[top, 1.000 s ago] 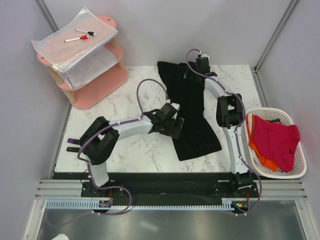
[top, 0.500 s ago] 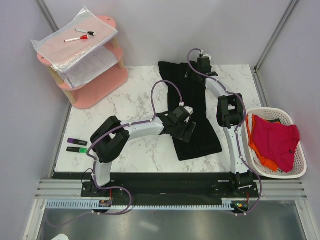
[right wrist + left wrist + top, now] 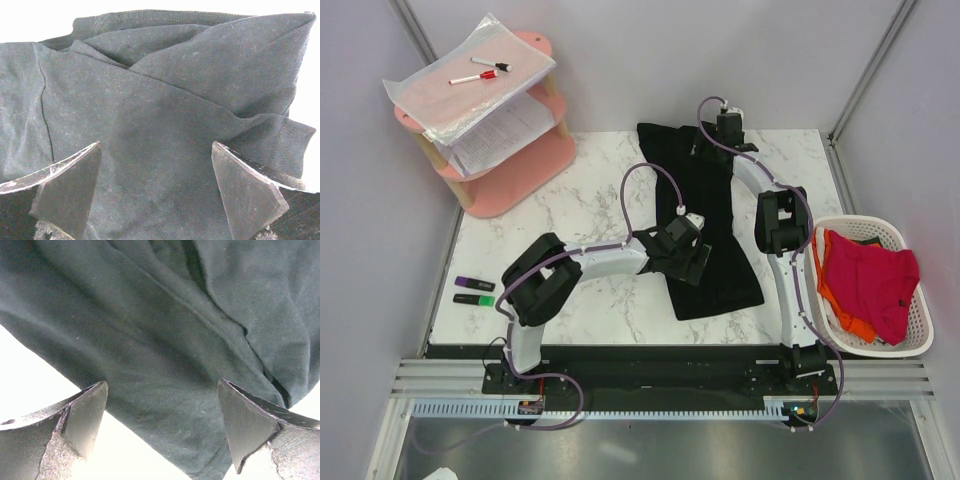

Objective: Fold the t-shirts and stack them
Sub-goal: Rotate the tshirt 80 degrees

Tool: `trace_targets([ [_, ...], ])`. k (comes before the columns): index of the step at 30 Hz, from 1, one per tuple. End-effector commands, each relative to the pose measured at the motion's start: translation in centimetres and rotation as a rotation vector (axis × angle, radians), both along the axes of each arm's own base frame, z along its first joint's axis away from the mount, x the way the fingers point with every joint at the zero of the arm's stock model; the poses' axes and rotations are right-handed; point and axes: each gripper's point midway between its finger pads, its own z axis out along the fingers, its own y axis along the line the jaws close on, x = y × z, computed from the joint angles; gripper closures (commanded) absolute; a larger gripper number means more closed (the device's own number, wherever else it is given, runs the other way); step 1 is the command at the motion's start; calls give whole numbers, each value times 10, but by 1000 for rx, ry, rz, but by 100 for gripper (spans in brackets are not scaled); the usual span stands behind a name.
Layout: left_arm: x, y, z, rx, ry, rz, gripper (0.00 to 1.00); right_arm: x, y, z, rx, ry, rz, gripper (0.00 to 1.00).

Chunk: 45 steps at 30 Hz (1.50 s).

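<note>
We see the left gripper (image 3: 161,385) and right gripper (image 3: 155,145), jaws apart, above the black t-shirt (image 3: 708,228) on a white marble table (image 3: 585,205); pink shelf (image 3: 515,165) far left, pale walls (image 3: 740,55) around.

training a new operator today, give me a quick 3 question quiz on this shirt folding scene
1. True or false: the black t-shirt lies inside the white basket.
2. Which gripper is over the far end of the black t-shirt? A) left gripper B) right gripper C) neither
3. Fill in: the red t-shirt lies in the ___.

Key
1. False: it lies spread on the marble table.
2. B: the left gripper is over its near half.
3. Basket, on top of an orange t-shirt.
</note>
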Motion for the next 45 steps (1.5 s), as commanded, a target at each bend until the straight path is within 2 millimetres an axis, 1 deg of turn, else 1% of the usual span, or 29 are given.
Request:
trace_targets([
  [1, -41, 81, -69, 275, 163, 103, 0, -27, -6, -41, -8, 148, 22, 2],
  [3, -52, 100, -77, 313, 186, 117, 0, -27, -3, -36, -3, 142, 41, 2],
  [5, -56, 113, -79, 341, 188, 146, 0, -27, -3, -31, 0, 136, 45, 2],
  [8, -63, 133, -78, 373, 182, 169, 0, -30, 4, -20, 16, 122, 76, 2],
  [9, -65, 139, -75, 376, 176, 177, 0, -29, 5, -10, 24, 108, 85, 2],
  [16, -78, 164, -71, 418, 168, 179, 0, -37, 15, 32, 39, 62, 120, 2],
  [18, -80, 165, -69, 412, 154, 170, 0, -39, 17, 54, 41, 31, 136, 2],
  [19, -76, 161, -58, 380, 125, 168, 0, -41, 19, 62, 42, 20, 142, 2],
  [20, -74, 159, -52, 369, 105, 165, 0, -46, 21, 83, 49, -5, 154, 2],
  [22, -67, 151, -33, 320, 58, 166, 0, -53, 24, 107, 48, -41, 166, 2],
  [23, -61, 144, -13, 261, 19, 169, 0, -63, 23, 130, 49, -70, 168, 2],
  [24, -57, 139, -2, 227, -7, 168, 0, -68, 24, 142, 49, -95, 173, 2],
  [25, -53, 133, 19, 168, -46, 169, 0, -79, 26, 140, 45, -82, 179, 2],
  [26, -49, 129, 31, 135, -71, 169, 0, -89, 27, 169, 53, -127, 185, 2],
  [27, -47, 128, 41, 114, -93, 165, 0, -95, 28, 176, 54, -139, 190, 2],
  [28, -44, 126, 53, 86, -120, 165, 0, -108, 36, 170, 56, -117, 208, 2],
  [29, -40, 125, 72, 45, -163, 176, 0, -120, 42, 187, 66, -140, 226, 2],
  [30, -37, 126, 84, 26, -192, 177, 0, -132, 58, 189, 72, -135, 263, 2],
  [31, -35, 126, 94, 6, -217, 186, 0, -145, 64, 188, 71, -124, 281, 2],
  [32, -31, 130, 112, -21, -262, 204, 0, -154, 74, 185, 71, -111, 304, 2],
  [33, -27, 133, 119, -28, -282, 219, 0, -169, 91, 179, 69, -86, 340, 2],
  [35, -19, 142, 130, -38, -292, 265, 0, -193, 104, 161, 75, -30, 377, 2],
  [36, -15, 148, 131, -35, -285, 289, 0, -209, 120, 153, 79, -4, 418, 2],
  [37, -11, 151, 130, -33, -277, 309, 0, -224, 125, 135, 75, 43, 434, 2],
  [39, 0, 165, 120, -22, -235, 364, 0, -246, 137, 114, 53, 110, 469, 2],
  [40, 4, 169, 115, -18, -218, 381, 0, -258, 139, 97, 45, 153, 482, 2],
  [41, 12, 177, 110, -27, -186, 418, 0, -265, 143, 90, 35, 175, 496, 2],
  [43, 21, 185, 97, -22, -146, 456, 0, -286, 149, 69, 6, 243, 520, 3],
  [45, 35, 193, 94, -60, -124, 498, 0, -303, 155, 59, -20, 280, 552, 4],
])
